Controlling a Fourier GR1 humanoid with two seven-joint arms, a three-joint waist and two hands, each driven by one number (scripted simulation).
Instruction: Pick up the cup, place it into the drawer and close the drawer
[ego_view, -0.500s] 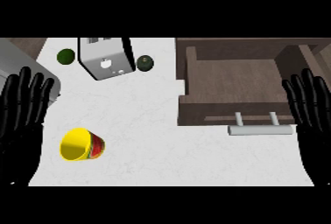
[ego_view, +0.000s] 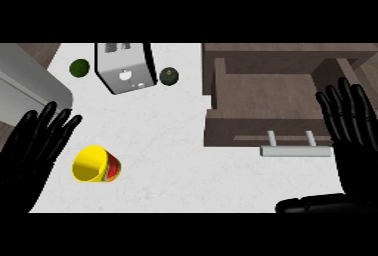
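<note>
1. The cup (ego_view: 96, 165) is yellow with a red band on its outside. It stands upright on the white counter (ego_view: 184, 150), its open mouth turned up.
2. The left hand (ego_view: 33, 145) is just to the left of the cup. Its fingers are straight and spread wide, pointing up and slightly right, and it holds nothing. The fingertips nearest the cup sit above the cup's rim and apart from it.
3. The drawer (ego_view: 266, 105) is well to the right of the cup, across a bare stretch of counter. It is pulled open, and its brown inside shows.
4. The drawer's grey bar handle (ego_view: 295, 150) juts out from its front panel on two short posts, on the side of the drawer nearest the cup's level.
5. The right hand (ego_view: 351, 125) is far from the cup, at the right edge beyond the drawer. Its fingers are straight and spread, pointing up, and it grips nothing.
6. A grey toaster (ego_view: 125, 67) stands up and a little right of the cup, near the counter's far edge.
7. Two dark green round fruits flank the toaster: one fruit (ego_view: 80, 67) to its left, straight above the cup, and another fruit (ego_view: 170, 76) to its right.
</note>
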